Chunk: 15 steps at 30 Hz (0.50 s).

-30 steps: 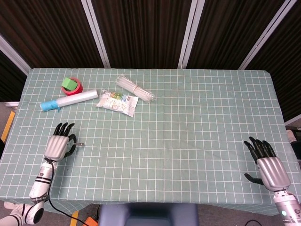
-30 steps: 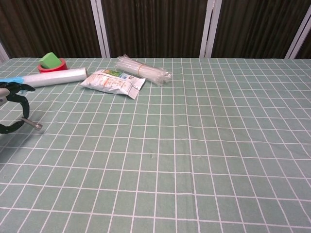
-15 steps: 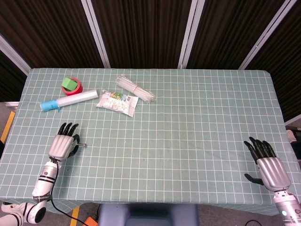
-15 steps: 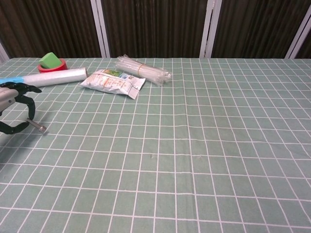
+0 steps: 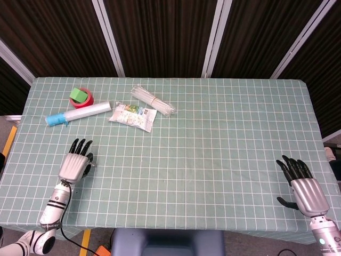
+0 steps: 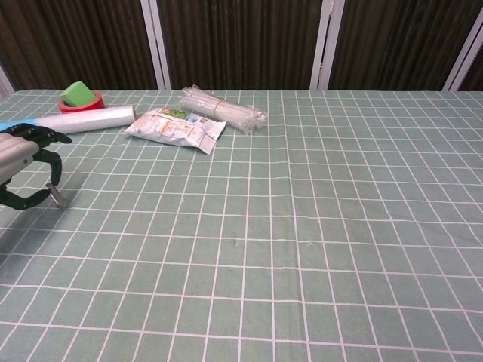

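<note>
left hand (image 6: 21, 170): a small metal pin (image 6: 55, 194), possibly a bolt, is pinched between thumb and fingers above the table (image 5: 213, 138); grip loosening, wrist level | right hand (image 5: 305, 189): fingers spread, nothing held

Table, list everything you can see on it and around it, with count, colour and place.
tablecloth: one, green with a white grid, covering the table
tape roll: one, red, far left corner area
block: one, green, sitting on the tape roll
wrap roll: one, clear film with a blue end, lying just in front of the tape roll
snack packet: one, white and green, right of the wrap roll
straw bundle: one, clear plastic, behind the snack packet
metal pin: one, small, silver, at the left hand's fingers
panels: dark, with white posts, behind the table
left hand: one, silver with black fingers, near left of the table
right hand: one, silver and black, near right, fingers spread, holding nothing
</note>
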Motion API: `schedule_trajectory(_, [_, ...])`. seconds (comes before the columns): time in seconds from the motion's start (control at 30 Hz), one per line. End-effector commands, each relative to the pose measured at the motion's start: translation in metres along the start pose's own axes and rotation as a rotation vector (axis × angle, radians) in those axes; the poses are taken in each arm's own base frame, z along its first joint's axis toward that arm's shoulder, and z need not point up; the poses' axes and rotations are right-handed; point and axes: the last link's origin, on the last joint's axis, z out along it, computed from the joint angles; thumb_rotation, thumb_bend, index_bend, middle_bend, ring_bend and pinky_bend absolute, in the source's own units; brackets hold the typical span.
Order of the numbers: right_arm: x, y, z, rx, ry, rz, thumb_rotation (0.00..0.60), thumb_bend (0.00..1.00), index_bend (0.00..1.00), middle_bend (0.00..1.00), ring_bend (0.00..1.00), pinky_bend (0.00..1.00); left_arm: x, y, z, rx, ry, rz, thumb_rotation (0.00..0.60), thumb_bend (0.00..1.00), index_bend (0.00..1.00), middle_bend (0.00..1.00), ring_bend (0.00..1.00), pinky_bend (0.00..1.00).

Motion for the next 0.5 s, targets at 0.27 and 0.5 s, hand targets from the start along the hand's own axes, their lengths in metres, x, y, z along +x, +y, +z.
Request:
schedule_trajectory(0.27, [0.0009, 0.0008, -0.0002, -0.002, -0.001, 0.001, 0.600, 0.24, 0.00, 0.00, 0.00, 0.00, -0.0028, 0.0078, -0.0014, -0.033, 0.004, 0.047, 0.600, 0.41, 0.49, 0.10, 0.00, 0.03])
schedule_trajectory(0.5, [0.0009, 0.0005, -0.0006, -0.001, -0.001, 0.001, 0.600, 0.24, 0.00, 0.00, 0.00, 0.00, 0.0047, 0.0083, -0.0061, -0.037, 0.045, 0.028, 0.600, 0.41, 0.34, 0.09, 0.00, 0.03])
